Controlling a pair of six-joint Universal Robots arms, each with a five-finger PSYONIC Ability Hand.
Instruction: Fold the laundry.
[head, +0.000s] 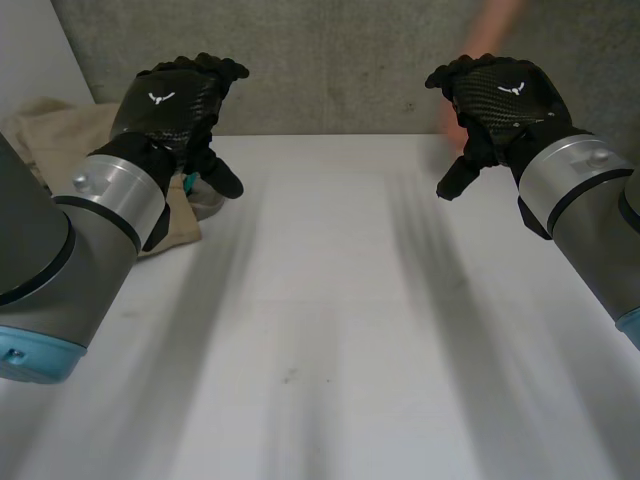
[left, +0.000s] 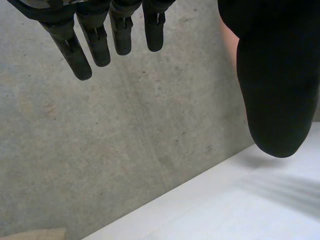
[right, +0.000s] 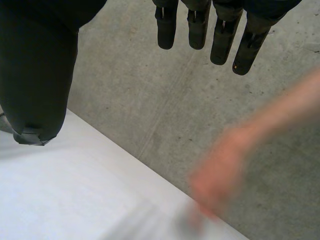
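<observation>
A beige heap of laundry (head: 60, 140) lies at the table's far left corner, partly behind my left arm, with a bit of teal and grey cloth (head: 195, 195) at its near edge. My left hand (head: 175, 100) hovers above that pile with fingers straight and nothing in it; its fingers (left: 100, 40) and thumb (left: 275, 90) stand apart. Over the table's far right, my right hand (head: 500, 100) is raised, fingers (right: 220, 35) and thumb (right: 35, 75) spread, holding nothing. The white table (head: 330, 330) lies bare between the hands.
A person's hand and forearm (right: 235, 160) reach down to the table's far edge beyond my right hand, also the person's forearm (head: 490, 30) behind it. A grey concrete floor lies beyond the table.
</observation>
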